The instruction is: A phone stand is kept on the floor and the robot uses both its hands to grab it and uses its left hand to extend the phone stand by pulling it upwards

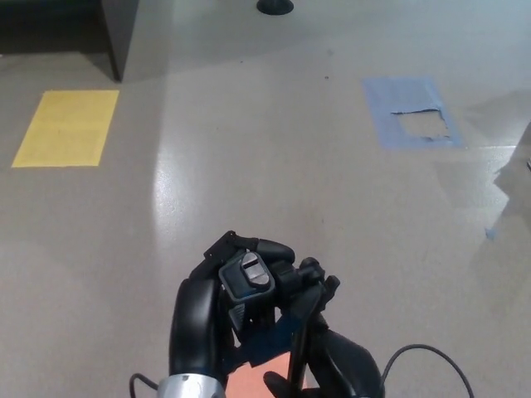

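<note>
The black phone stand (249,280) rises in the lower middle of the head view, its grey clamp head facing up and its thin pole (299,352) running down to the bottom edge. My left hand (211,303) is shut on the stand's upper part, fingers wrapped around the clamp head. Lower down, my right hand (336,369) sits at the pole near the bottom edge, partly cut off; its grip on the pole is hard to make out. The stand's base is hidden below the frame.
A yellow rectangle (66,126) is taped on the grey floor at upper left, a blue one (411,112) at upper right. A dark cabinet corner (120,33) and a round black base (274,7) sit at the top. An orange patch (257,380) lies under my hands. A cable (431,356) loops at lower right.
</note>
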Robot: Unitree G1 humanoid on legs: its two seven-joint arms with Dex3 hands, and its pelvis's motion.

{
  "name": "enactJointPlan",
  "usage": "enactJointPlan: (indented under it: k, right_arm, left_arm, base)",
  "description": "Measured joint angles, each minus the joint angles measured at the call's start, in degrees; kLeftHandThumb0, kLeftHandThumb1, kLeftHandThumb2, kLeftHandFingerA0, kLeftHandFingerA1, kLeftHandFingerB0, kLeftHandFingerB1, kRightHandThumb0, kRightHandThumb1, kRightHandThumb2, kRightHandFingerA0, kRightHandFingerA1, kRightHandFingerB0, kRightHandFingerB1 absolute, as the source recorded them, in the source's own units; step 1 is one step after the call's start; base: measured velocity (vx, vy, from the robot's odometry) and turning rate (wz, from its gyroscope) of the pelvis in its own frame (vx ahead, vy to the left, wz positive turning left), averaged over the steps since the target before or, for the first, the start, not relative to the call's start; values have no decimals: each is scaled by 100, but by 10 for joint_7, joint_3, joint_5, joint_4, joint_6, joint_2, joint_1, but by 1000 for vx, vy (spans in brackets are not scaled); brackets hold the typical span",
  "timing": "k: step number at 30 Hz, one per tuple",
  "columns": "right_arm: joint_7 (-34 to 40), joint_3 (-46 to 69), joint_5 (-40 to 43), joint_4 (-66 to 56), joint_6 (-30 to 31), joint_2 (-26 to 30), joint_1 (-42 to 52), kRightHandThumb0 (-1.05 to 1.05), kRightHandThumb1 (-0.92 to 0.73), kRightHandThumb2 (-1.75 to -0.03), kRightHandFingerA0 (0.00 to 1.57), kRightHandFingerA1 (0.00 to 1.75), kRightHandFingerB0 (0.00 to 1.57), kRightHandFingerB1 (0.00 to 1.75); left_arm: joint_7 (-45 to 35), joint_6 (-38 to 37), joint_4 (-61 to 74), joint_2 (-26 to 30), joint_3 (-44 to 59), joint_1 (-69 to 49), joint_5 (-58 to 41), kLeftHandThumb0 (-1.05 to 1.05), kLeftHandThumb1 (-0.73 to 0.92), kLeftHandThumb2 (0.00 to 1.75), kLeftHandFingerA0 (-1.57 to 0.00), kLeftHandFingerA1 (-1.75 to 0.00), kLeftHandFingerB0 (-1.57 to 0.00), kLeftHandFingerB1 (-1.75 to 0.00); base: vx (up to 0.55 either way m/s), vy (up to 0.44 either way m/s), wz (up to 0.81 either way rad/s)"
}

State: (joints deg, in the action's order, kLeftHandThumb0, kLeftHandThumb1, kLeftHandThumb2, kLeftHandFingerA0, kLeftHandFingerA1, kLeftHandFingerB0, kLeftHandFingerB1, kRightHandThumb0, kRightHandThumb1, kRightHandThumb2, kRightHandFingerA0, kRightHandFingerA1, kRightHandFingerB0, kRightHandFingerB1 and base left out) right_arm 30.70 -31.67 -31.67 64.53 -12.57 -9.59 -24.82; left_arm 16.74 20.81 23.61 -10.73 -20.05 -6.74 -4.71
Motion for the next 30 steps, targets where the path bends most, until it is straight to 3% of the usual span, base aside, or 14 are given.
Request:
enactJointPlan:
  k: [1, 4, 5, 6, 7, 11, 12, 13, 14, 17, 18, 24, 25, 30]
  right_arm:
    - [2, -4, -1, 0, 1, 1, 0, -55, -55, -115, 3, 63, 0, 61]
    - [6, -6, 0, 2, -1, 3, 4, -94, -63, -109, 36, 83, 28, 78]
    - [-1, 2, 5, 6, -2, 0, 4, -91, -80, -62, 32, 92, 33, 92]
    - [-8, 11, 10, 11, -3, -4, 5, -91, -80, -62, 32, 92, 33, 92]
    - [-14, 18, 14, 15, -3, -7, 6, -84, -60, -106, 72, 87, 67, 81]
    - [-17, 41, 28, 12, -31, -9, 26, -81, -76, -63, 132, 115, 125, 90]
    - [-18, 45, 30, 11, -39, -10, 30, -39, -42, -105, 134, 125, 140, 122]
    - [-18, 49, 32, 10, -47, -10, 34, -39, -42, -105, 134, 125, 140, 122]
    - [-19, 54, 34, 9, -57, -10, 40, -94, -66, -106, 141, 131, 128, 115]
    - [-19, 62, 38, 6, -82, -13, 59, -93, -66, -105, 139, 131, 127, 117]
    - [-19, 65, 39, 5, -89, -13, 64, -53, -49, -109, 146, 136, 149, 135]
    - [-13, 82, 47, 3, -137, -13, 89, -58, -49, -109, 152, 141, 155, 140]
    - [-11, 86, 49, 3, -148, -13, 95, -92, -67, -76, 137, 129, 139, 123]
    - [-9, 104, 54, 5, -182, -13, 111, -83, -59, -105, 144, 132, 134, 120]
  left_arm:
    - [0, 0, 0, 0, 0, 0, 0, -27, 68, 59, -88, -175, -61, -175]
    - [1, 0, 0, 0, -1, 0, -1, -26, 68, 59, -87, -175, -60, -175]
    - [1, 0, 0, 0, -1, 0, -2, -26, 68, 59, -86, -175, -60, -175]
    - [1, 0, 0, 0, -1, 0, -2, -26, 68, 59, -86, -175, -60, -175]
    - [1, 0, 0, 0, -1, 0, -3, -25, 69, 59, -85, -175, -58, -175]
    - [1, 0, 0, 2, -1, 1, -3, -23, 69, 59, -84, -175, -57, -175]
    - [1, 0, 0, 2, -1, 1, -3, -23, 68, 59, -84, -175, -59, -175]
    - [1, 1, 0, 2, -1, 2, -3, -23, 68, 59, -84, -175, -59, -175]
    - [0, 1, 0, 2, 0, 4, -3, -23, 69, 59, -84, -175, -58, -175]
    - [0, 4, 0, 2, 3, 14, -3, -23, 68, 59, -83, -175, -58, -175]
    - [0, 5, 0, 2, 4, 18, -3, -23, 68, 59, -85, -175, -60, -175]
    - [0, 13, 0, 1, 6, 51, -4, -26, 68, 59, -85, -175, -58, -175]
    - [-1, 14, 0, 1, 5, 60, -4, -26, 69, 60, -87, -175, -60, -175]
    - [0, 17, 6, 2, -3, 114, -4, -26, 70, 61, -92, -175, -63, -175]
  base:
    - [0, 0, 0]
    - [0, 0, 0]
    - [0, 0, 0]
    - [0, 0, 0]
    - [0, 0, 0]
    - [0, 0, 0]
    - [0, 0, 0]
    - [0, 0, 0]
    - [0, 0, 0]
    - [0, 0, 0]
    - [0, 0, 0]
    - [0, 0, 0]
    - [0, 0, 0]
    - [0, 0, 0]
